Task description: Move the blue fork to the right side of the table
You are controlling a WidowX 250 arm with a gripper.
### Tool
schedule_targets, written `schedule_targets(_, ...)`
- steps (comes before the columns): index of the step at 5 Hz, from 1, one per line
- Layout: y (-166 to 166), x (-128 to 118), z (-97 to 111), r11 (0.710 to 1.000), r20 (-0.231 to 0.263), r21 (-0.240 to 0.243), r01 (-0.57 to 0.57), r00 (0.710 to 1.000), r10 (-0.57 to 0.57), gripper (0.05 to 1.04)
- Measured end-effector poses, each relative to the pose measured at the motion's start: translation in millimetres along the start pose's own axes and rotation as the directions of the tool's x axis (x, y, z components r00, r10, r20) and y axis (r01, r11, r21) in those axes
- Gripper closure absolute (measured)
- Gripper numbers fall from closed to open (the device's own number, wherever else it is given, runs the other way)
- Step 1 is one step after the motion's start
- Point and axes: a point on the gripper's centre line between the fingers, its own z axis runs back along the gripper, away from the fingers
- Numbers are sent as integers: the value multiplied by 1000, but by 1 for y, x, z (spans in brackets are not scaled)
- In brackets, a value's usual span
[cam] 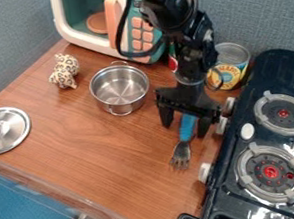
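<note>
The gripper stands wide over the fork, whose handle runs between its fingers. The fork lies at the table's right, tines pointing near and slightly left; closing across the handle seems next.

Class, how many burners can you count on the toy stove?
2: the upper burner and the lower burner, nearer the camera. The stove runs past the right edge, so more may be hidden.

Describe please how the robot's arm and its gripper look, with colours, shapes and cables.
The arm is black and jointed, with bulky segments and a black cable looping out beside it. The gripper is also black, with a wide crosspiece and two fingers.
</note>
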Motion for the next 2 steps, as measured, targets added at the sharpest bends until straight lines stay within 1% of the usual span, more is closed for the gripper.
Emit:
schedule_targets(1, 0, 6, 33, 1000, 76, -5, 11, 997, -10, 82)
schedule_targets(2, 6, 8, 62, 1000, 118, -25, 12, 993, -9, 82)
